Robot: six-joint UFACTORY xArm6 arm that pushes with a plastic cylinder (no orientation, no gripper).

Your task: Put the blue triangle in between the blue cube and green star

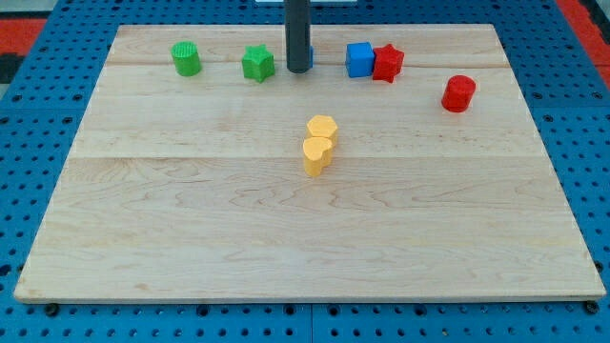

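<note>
Blue triangle (pixel 311 54) shows only as a sliver behind my tip (pixel 298 70), between one green star (pixel 257 64) and one blue cube (pixel 358 59). Elsewhere: one red star (pixel 388 63), one red cylinder (pixel 458 93), one green cylinder (pixel 186 59), two touching yellow blocks (pixel 319 145). Wooden board (pixel 191 238) on blue pegboard (pixel 29 114). The rod stands upright, gripping nothing.

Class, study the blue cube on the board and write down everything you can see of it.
The blue cube is a small, solid-looking block in plain bright blue with slightly rounded edges, resting flat on the wooden board near the view's top. Its top and front faces show. On its right side it touches, or almost touches, the red star. To its left, across a small gap, stands my tip, with the green star beyond.
</note>
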